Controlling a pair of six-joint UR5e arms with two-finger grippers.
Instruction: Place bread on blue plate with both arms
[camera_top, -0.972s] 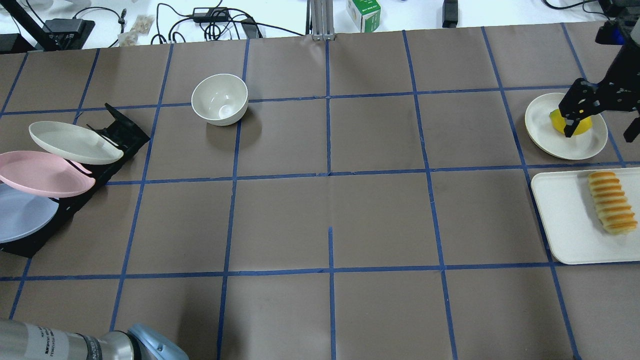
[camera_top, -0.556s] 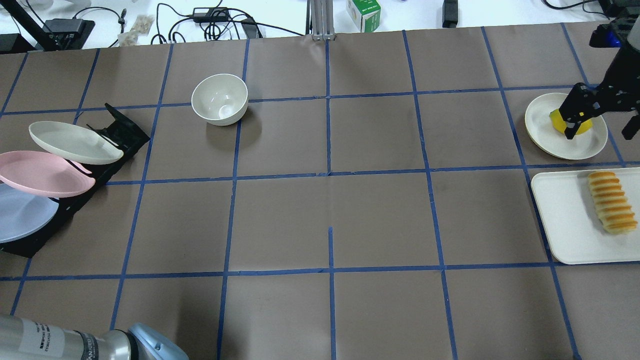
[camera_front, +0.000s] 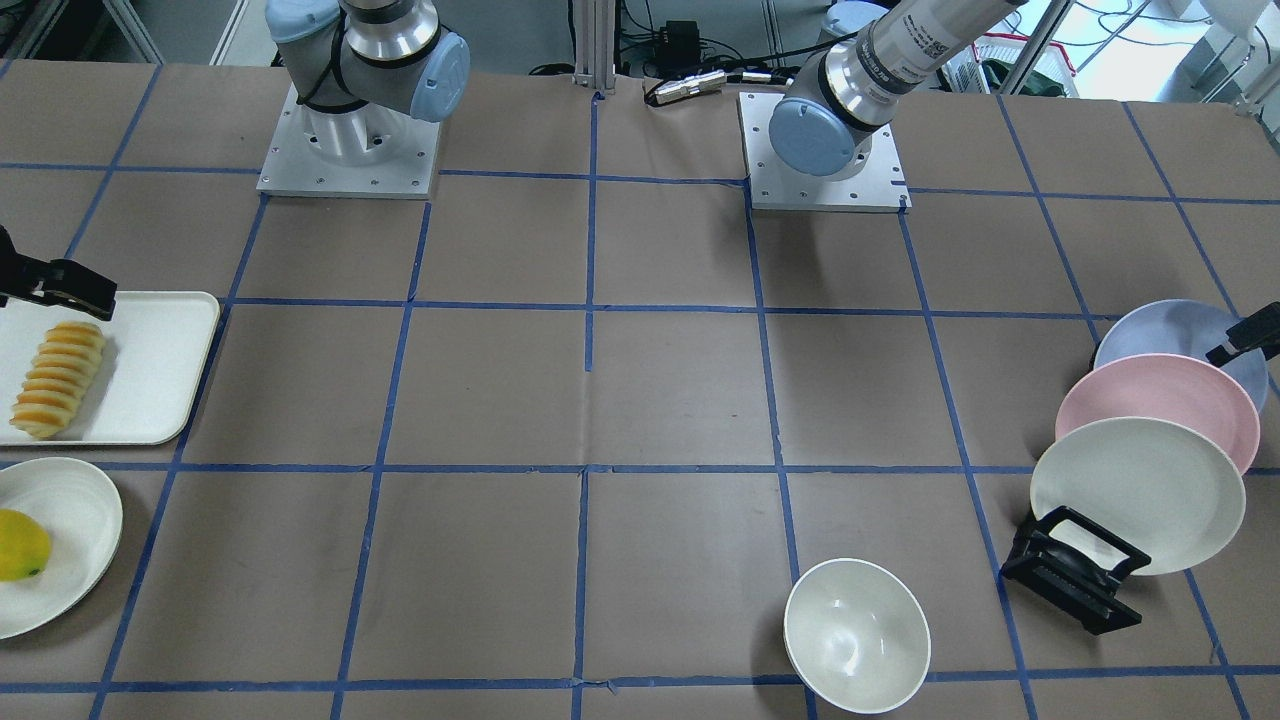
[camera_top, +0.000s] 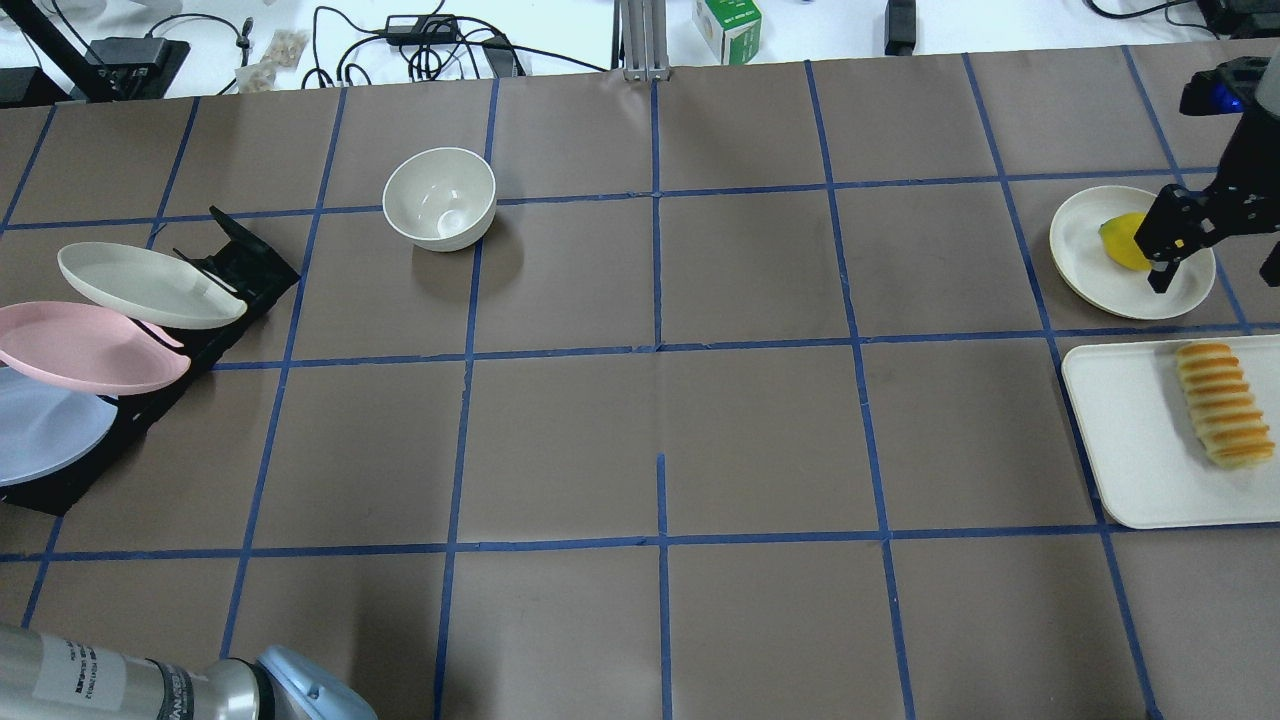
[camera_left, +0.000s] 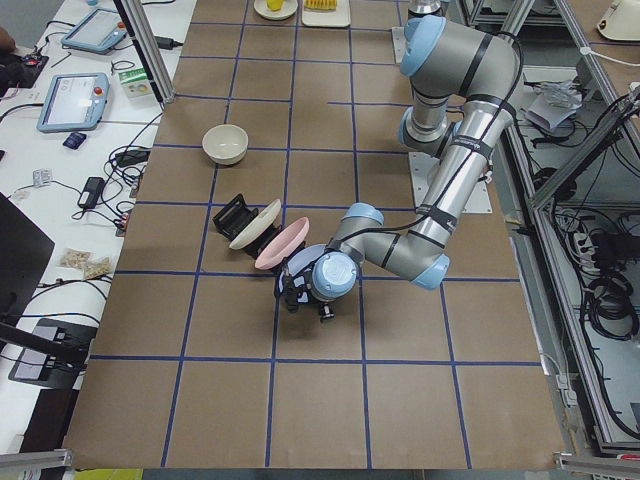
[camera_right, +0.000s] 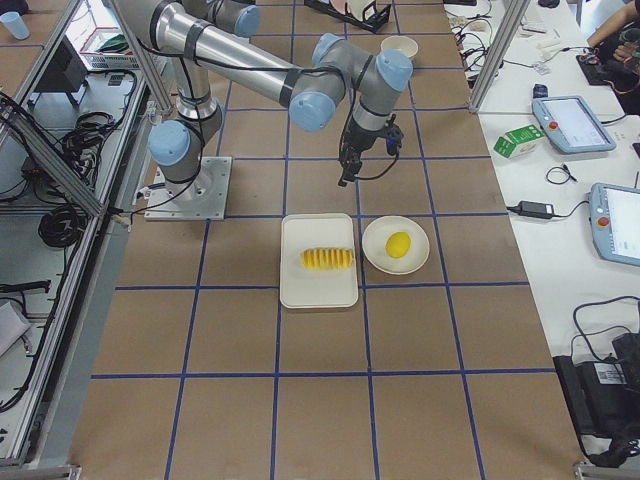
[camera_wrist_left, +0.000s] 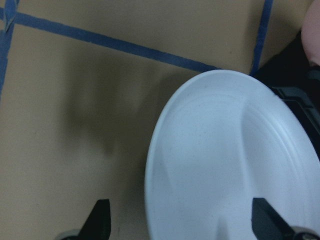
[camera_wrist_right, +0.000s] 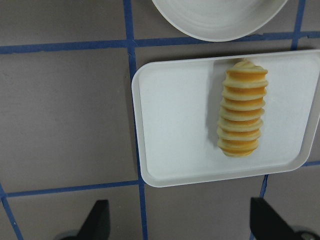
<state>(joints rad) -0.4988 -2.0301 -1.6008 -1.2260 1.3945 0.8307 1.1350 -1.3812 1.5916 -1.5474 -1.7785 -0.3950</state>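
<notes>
Bread (camera_wrist_right: 242, 107) lies below the wide-open right gripper (camera_wrist_right: 180, 220), which should descend centred across its ridges; left gripper (camera_wrist_left: 180, 220), also spread, hovers by the blue plate (camera_wrist_left: 225, 165)

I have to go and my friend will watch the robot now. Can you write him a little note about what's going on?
Left gripper: open, at the blue plate, which leans in the black rack. No grip yet.
Right gripper: open and empty, above the bread, which lies on the white tray.
Done: nothing is picked up yet.
Left to do: take the blue plate out of the rack, lay it flat on the table, lift the bread and set it on the plate.
</notes>
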